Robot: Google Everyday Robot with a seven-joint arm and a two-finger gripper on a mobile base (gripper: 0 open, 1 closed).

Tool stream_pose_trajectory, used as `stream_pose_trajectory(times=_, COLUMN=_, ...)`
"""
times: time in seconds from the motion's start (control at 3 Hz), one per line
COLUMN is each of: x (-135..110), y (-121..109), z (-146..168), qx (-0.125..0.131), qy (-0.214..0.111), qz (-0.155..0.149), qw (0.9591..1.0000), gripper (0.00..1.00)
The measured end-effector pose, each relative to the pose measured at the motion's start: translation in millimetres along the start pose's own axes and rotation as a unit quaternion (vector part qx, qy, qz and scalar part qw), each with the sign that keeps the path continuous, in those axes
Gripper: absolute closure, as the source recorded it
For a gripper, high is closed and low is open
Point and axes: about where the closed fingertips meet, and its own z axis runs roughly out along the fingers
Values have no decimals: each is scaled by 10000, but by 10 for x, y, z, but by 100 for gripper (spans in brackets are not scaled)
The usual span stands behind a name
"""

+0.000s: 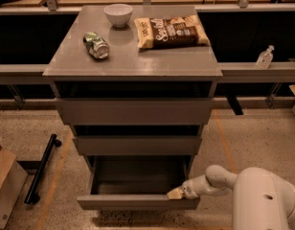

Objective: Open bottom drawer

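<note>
Protruding bottom drawer (138,202): drawn out toward 6 o'clock
Gripper (176,193): at its front edge, 5 o'clock; grip cannot be told
</note>
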Motion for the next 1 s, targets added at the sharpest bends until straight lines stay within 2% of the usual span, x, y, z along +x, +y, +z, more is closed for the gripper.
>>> stream_pose_trajectory(times=0.33, x=538, y=241, z=-56, qx=-117, qy=604, qz=660, qw=9959, gripper=96)
stream_pose_trajectory(times=0.67, x=751, y=415, z=-147, qx=-123, qy=844, qz=941, qw=9919, gripper=100)
stream_pose_trajectory(times=1.0, x=671, y=570, z=-228, qx=-97, qy=770, qz=835, qw=9935, gripper=82)
